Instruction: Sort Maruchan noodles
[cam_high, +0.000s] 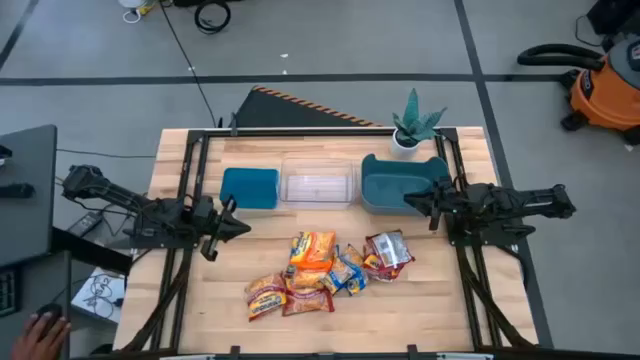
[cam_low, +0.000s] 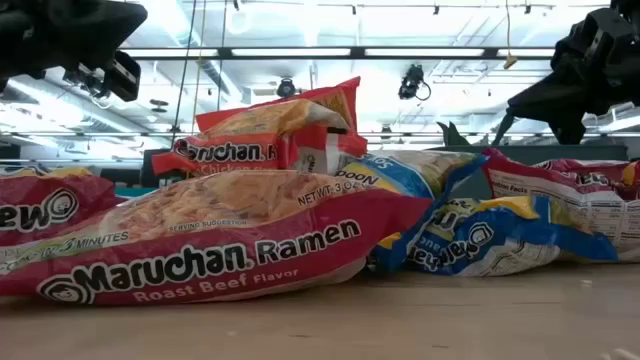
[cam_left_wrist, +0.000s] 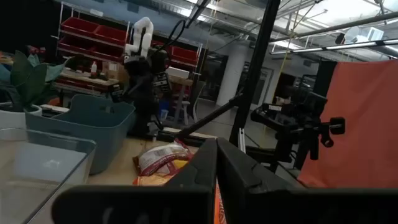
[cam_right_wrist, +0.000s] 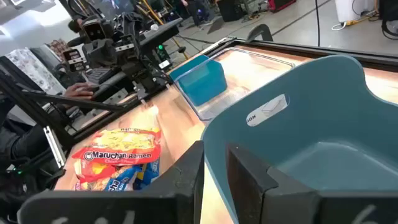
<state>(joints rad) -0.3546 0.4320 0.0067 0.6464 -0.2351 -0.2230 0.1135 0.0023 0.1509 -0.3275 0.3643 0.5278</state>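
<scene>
Several Maruchan noodle packets (cam_high: 320, 272) lie flat in a loose, overlapping pile on the table's near middle: an orange-yellow one (cam_high: 313, 248), a blue-and-yellow one (cam_high: 348, 270), a red-silver one (cam_high: 388, 251) and red ones (cam_low: 200, 250). My left gripper (cam_high: 232, 222) is shut and raised above the table, left of the pile. My right gripper (cam_high: 412, 200) hovers at the big teal bin's (cam_right_wrist: 311, 143) near side, its fingers a narrow gap apart and holding nothing.
Along the far side stand a small blue-teal bin (cam_high: 249, 187), a clear bin (cam_high: 317, 184) and the big teal bin (cam_high: 385, 178), with a potted plant (cam_high: 415, 125) behind. Bare wood lies near the pile. A person's hand (cam_high: 40, 330) shows off the table's left.
</scene>
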